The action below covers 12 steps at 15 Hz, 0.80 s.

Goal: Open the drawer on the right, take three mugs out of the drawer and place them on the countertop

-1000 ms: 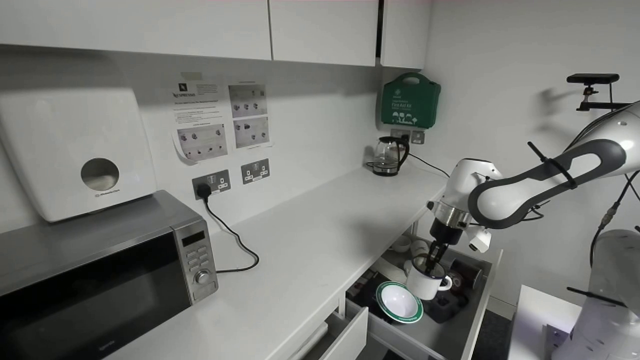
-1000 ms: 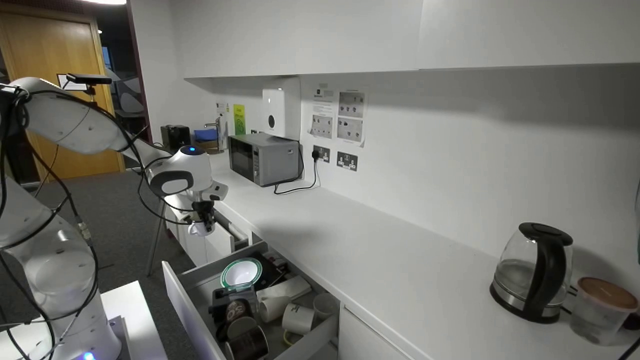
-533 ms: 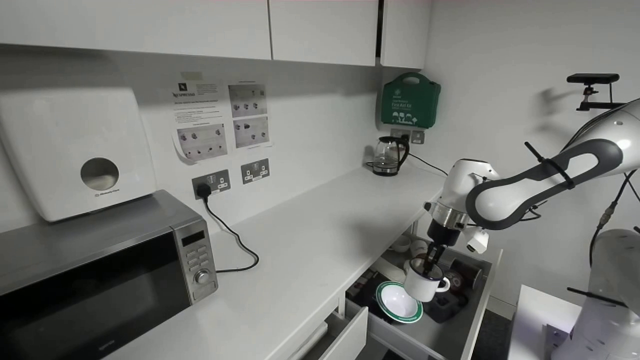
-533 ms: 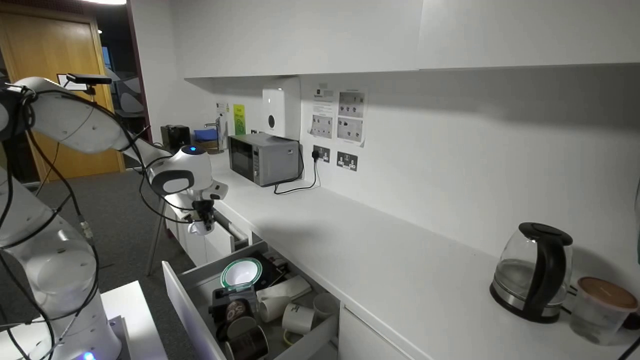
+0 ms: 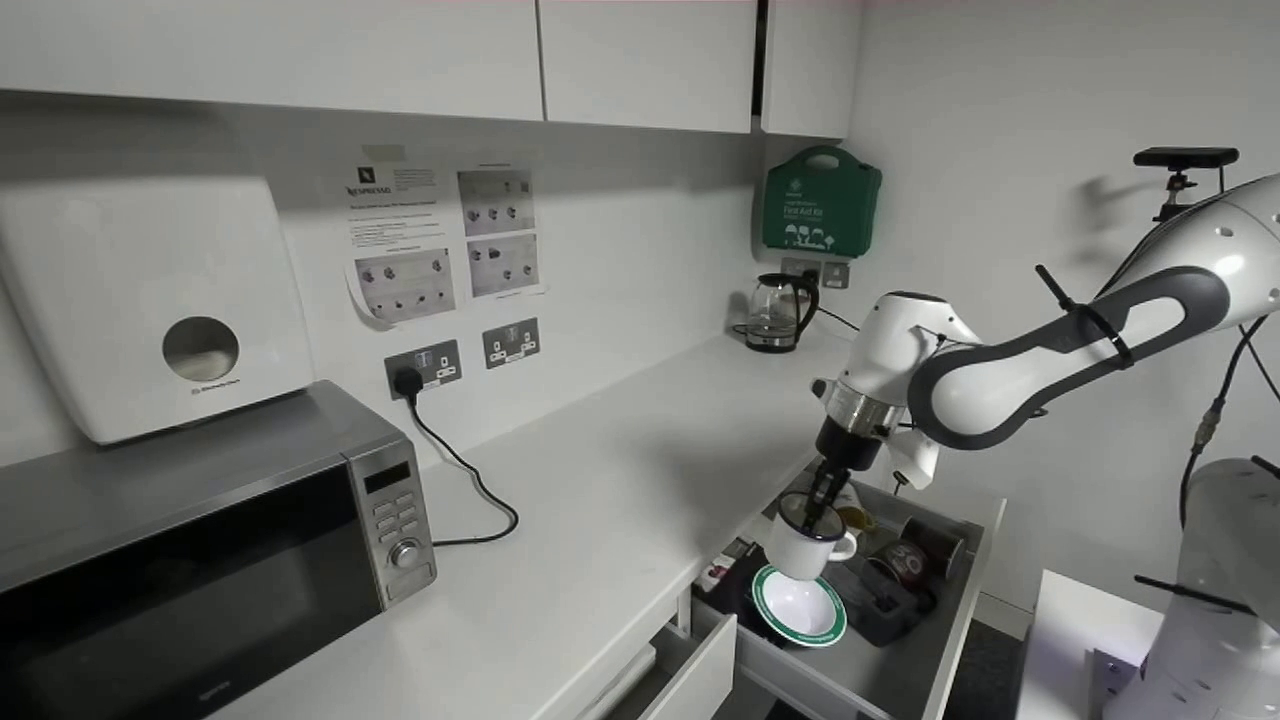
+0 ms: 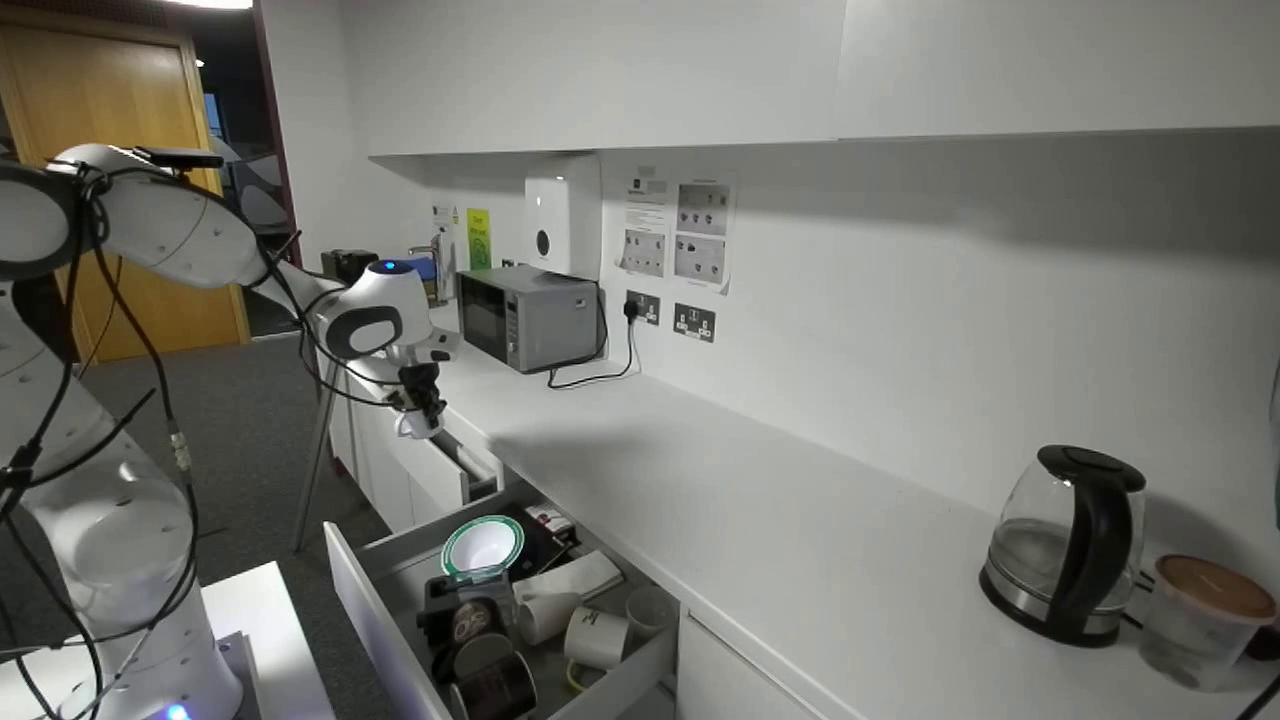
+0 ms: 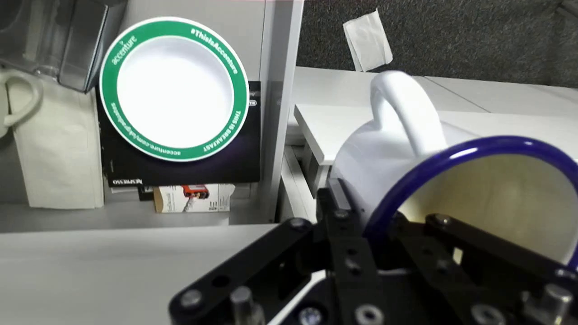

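Note:
A white mug with a dark blue rim hangs tilted above the drawer, seen in both exterior views. My gripper is shut on its wall, one finger inside the rim and the other outside; the handle points away from the fingers. The drawer stands pulled out. Still inside it are a white mug on its side, a pale mug, a dark mug and something yellow, partly hidden. The white countertop runs beside the drawer, its edge close to the held mug.
A green-rimmed bowl rests in the drawer below the mug, on a black box. A smaller drawer also stands open. On the countertop are a microwave, a glass kettle and a lidded tub. Wall cupboards overhang it.
The arm has carried the held mug upward and toward the countertop, from over the drawer's middle to over the bowl and the countertop edge. The drawer and its contents have stayed put.

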Available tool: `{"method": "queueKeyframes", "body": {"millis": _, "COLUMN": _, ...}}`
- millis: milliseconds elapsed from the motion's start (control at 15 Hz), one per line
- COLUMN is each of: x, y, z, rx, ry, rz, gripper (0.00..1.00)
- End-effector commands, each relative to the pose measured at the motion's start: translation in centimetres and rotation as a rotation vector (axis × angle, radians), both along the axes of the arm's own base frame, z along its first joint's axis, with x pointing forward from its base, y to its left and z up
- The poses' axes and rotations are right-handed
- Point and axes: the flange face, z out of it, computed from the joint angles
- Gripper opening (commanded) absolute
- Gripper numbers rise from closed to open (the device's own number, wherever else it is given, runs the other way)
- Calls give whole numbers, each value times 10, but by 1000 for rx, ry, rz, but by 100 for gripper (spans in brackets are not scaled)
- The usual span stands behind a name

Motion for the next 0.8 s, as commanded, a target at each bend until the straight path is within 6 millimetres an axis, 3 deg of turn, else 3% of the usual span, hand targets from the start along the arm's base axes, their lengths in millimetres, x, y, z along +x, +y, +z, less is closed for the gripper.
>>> {"method": "queueKeyframes", "body": {"millis": 0, "x": 30, "y": 25, "z": 24, "rx": -52, "ry": -19, "rz": 11, "gripper": 1}}
{"method": "queueKeyframes", "body": {"millis": 267, "x": 56, "y": 42, "z": 32, "rx": -117, "ry": -30, "rz": 31, "gripper": 1}}
{"method": "queueKeyframes", "body": {"millis": 733, "x": 108, "y": 41, "z": 36, "rx": -219, "ry": -26, "rz": 68, "gripper": 1}}
